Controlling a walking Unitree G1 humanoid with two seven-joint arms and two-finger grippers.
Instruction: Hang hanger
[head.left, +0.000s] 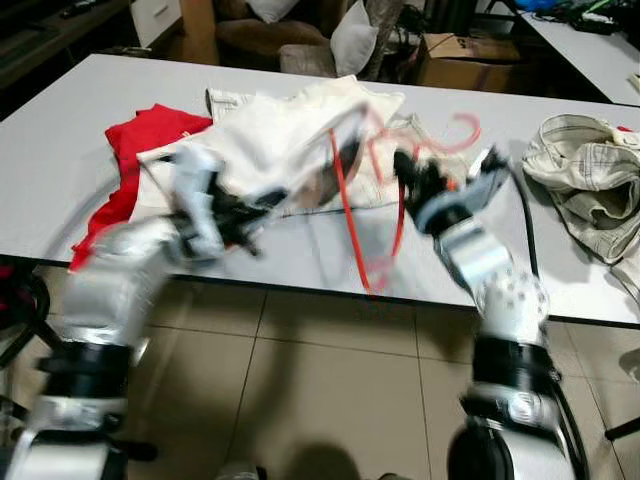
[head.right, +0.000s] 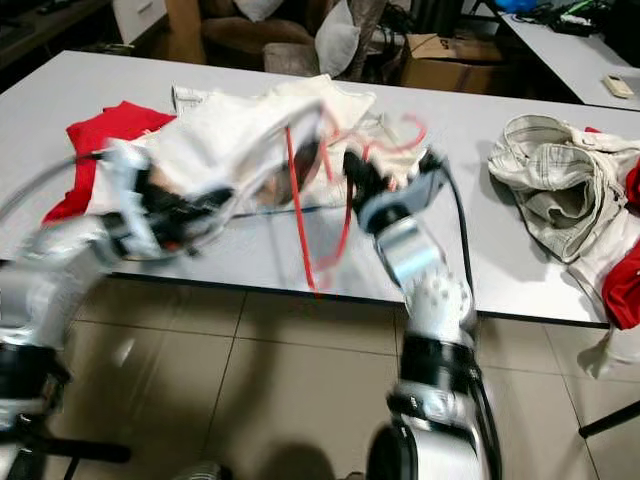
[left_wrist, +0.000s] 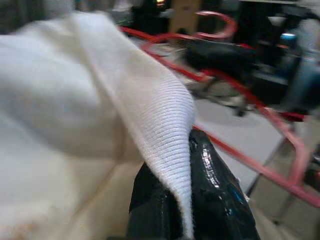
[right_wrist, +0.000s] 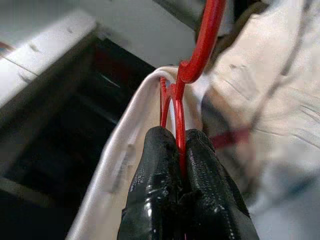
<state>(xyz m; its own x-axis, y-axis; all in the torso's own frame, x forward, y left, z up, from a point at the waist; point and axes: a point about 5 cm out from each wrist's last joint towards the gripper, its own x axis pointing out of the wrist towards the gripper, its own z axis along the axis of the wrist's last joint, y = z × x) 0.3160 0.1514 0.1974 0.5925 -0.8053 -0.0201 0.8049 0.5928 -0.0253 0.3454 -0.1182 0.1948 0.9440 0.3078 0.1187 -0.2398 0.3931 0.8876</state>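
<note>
The right gripper (right_wrist: 181, 150) has its two black fingers pinched tight on the red hanger (head.left: 345, 205), the thin wire running up from between the fingertips to the hook just above them, with pale cloth draped behind. The left gripper (left_wrist: 192, 165) is clamped on the ribbed hem of the white garment (head.left: 270, 135), which folds over the near finger and rises away from it; the hanger's red bars lie beyond that fingertip. Both are held up over the near edge of the grey table (head.left: 60, 140), so the step in hand looks like threading the hanger into the garment before any hanging. Next, I judge, the left fingers must spread the opening while the right feeds a hanger shoulder inside
</note>
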